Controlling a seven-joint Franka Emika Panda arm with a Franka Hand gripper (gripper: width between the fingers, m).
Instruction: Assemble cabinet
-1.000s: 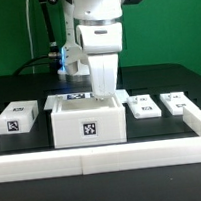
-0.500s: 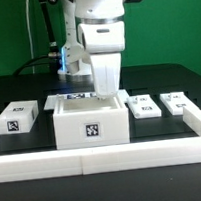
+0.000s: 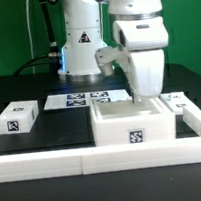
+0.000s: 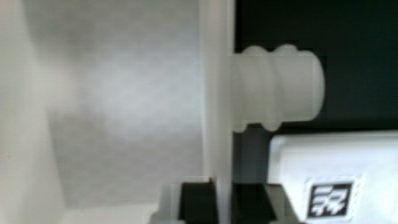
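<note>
grip: gripper [image 3: 146,100] hanging straight down, clamping the far wall of the cabinet [image 3: 135,128]; fingertips sinking behind the rim in the exterior view, so reading the clamp from the wrist view, with the thin wall [image 4: 217,100] running dead centre between the jaws
cabinet position: sitting open side up on the dark table, toward the exterior view's right, its front nearly touching the white front rail [image 3: 55,164]
key relation: lying directly under the hand, the bulk of the box spreading toward the camera; gripped wall running along the exterior view's left-right line (box looking about square, so no real long axis)
neighbours: small tagged panel [image 3: 177,102] peeking out just beside the cabinet's right corner; ribbed stub [image 4: 285,88] sticking out of the wall's outer face, with a tagged panel [image 4: 338,185] close by
arm choice: only one arm working here
change vs 0.5 s ago: cabinet and hand travelling together from the middle toward the exterior view's right, uncovering the marker board [image 3: 83,98], hiding the nearer of the two panels; tagged block [image 3: 18,118] staying put
</note>
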